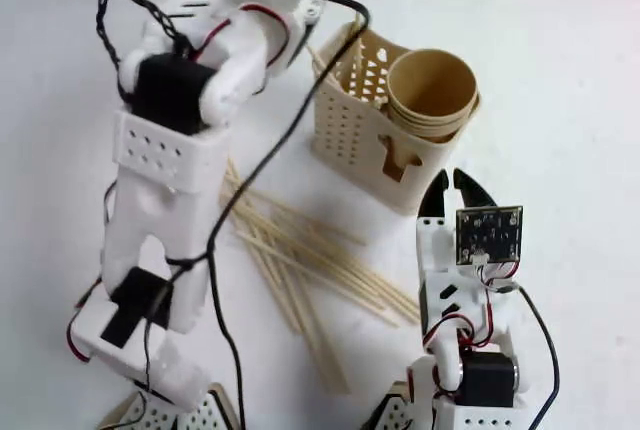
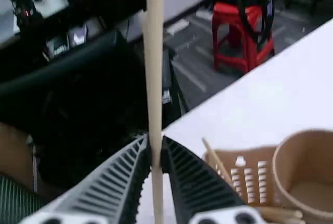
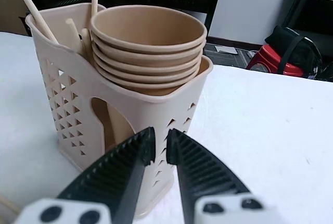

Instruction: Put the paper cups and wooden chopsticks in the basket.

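The left hand (image 2: 155, 148) is pinching one smooth wooden chopstick (image 2: 154, 52). Loose chopsticks (image 1: 300, 260) are lying fanned on the white worktop (image 1: 560, 100). Stacked paper cups (image 1: 432, 90) are sitting in the perforated beige basket (image 1: 345, 125). The right hand (image 1: 448, 185), slightly spread, is hovering just beside it.

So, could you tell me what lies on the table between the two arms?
A loose pile of wooden chopsticks lies on the table between the left arm and the right arm, as the high view shows.

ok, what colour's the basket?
Beige basket, walls perforated with small triangular holes; clearest in the right wrist view.
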